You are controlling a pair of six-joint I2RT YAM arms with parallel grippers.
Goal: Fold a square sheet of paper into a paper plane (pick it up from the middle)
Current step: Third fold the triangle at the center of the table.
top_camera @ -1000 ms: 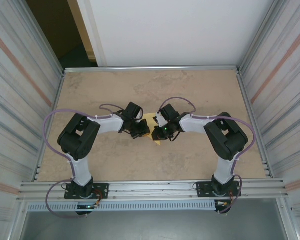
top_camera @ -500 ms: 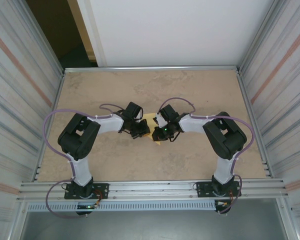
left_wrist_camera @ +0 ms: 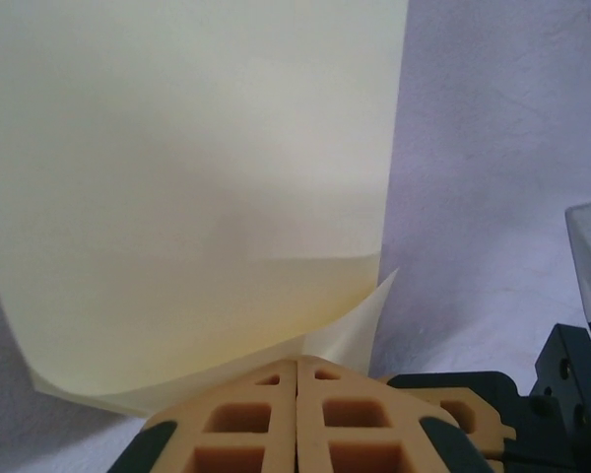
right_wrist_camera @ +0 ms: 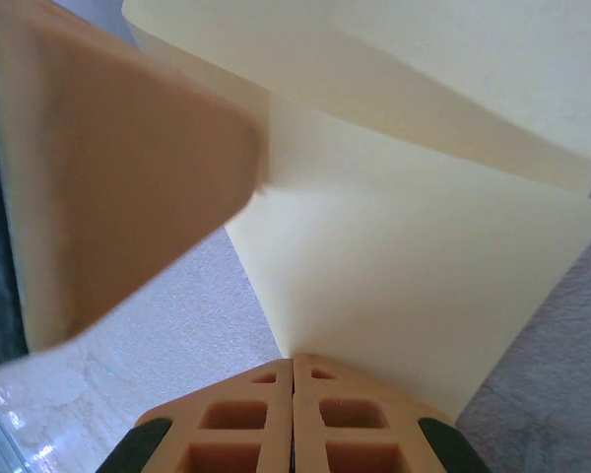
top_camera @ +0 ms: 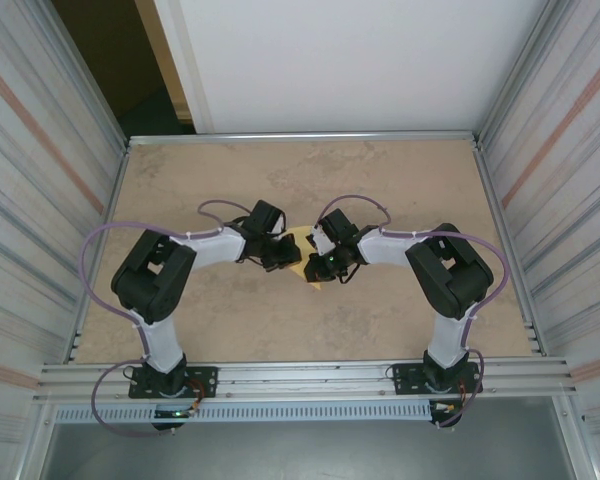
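Pale yellow paper, the square sheet of paper (left_wrist_camera: pixel 197 197), lies at the middle of the table (top_camera: pixel 380 190) between your two wrists, already doubled: the left wrist view shows an upper layer lying over a lower one, with a soft, rounded bend along the near edge, not a sharp crease. The step in hand appears to be an early fold of the paper plane, with the bend being set. Left gripper (left_wrist_camera: pixel 295 379): jaws closed, pads meeting along a thin line, tips right at the rounded bend; whether a paper edge is nipped between them cannot be told. Right gripper (right_wrist_camera: pixel 294 370): jaws likewise closed, tips touching a corner of the sheet where the folded layers fan out ahead; again, a nip on the paper cannot be confirmed. A large blurred orange finger (right_wrist_camera: pixel 108 177) at the left of the right wrist view is probably the other arm's, just beside the fold. Your next move likely calls for running the closed tips along the bend to flatten it while the opposite gripper pins the sheet, keeping the layers' edges aligned. Expect thin paper to slide or spring open if pressure is uneven.
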